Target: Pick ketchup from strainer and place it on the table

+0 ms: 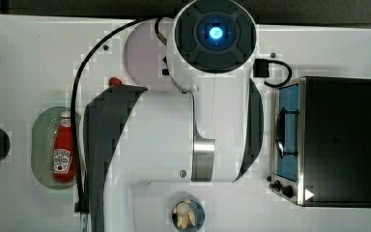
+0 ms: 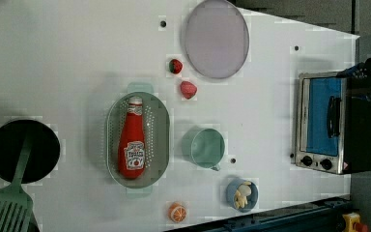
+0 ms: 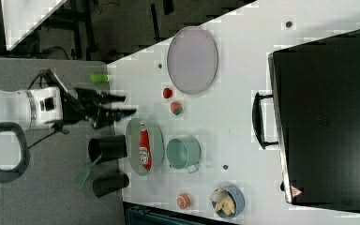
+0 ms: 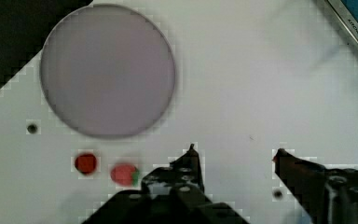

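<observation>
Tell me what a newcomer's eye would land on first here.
The red ketchup lies on its side in the pale green strainer, the brightest thing on the white table. In the left view a large lilac plate sits above it, with two strawberries between. In the wrist view the open gripper hangs empty over bare table near the plate.

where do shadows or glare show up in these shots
Left view: the strainer and cup throw soft grey shadows on the table. Top view: a blue light glows on the arm. Wrist view: the plate looks hazy between the open gripper and the frame edge.
</observation>
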Action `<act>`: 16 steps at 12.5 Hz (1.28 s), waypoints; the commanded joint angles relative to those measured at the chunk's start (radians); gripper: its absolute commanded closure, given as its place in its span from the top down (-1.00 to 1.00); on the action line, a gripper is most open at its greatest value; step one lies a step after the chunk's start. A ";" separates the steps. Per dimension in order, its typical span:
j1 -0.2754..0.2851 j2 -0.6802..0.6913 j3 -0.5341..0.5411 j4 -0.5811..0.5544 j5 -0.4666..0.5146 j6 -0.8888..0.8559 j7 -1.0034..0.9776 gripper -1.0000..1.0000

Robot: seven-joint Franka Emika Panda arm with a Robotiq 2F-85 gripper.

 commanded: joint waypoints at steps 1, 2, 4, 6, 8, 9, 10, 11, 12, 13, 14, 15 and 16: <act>-0.114 -0.230 0.063 -0.060 0.018 -0.184 0.083 0.58; -0.111 -0.226 0.073 -0.060 0.018 -0.183 0.083 0.79; -0.099 -0.213 0.111 -0.060 0.020 -0.182 0.083 1.00; -0.084 -0.195 0.178 -0.060 0.020 -0.178 0.083 1.00; -0.069 -0.178 0.266 -0.060 0.020 -0.162 0.083 1.00; -0.063 -0.168 0.316 -0.060 0.020 -0.153 0.083 1.00; -0.058 -0.159 0.369 -0.060 0.019 -0.142 0.084 1.00; -0.055 -0.147 0.422 -0.060 0.019 -0.121 0.084 1.00; -0.054 -0.134 0.472 -0.061 0.019 -0.099 0.085 1.00; -0.053 -0.116 0.521 -0.063 0.019 -0.078 0.085 1.00; -0.051 -0.096 0.569 -0.067 0.019 -0.056 0.085 1.00; -0.050 -0.074 0.613 -0.075 0.019 -0.031 0.085 1.00; -0.048 -0.051 0.655 -0.086 0.019 0.001 0.085 1.00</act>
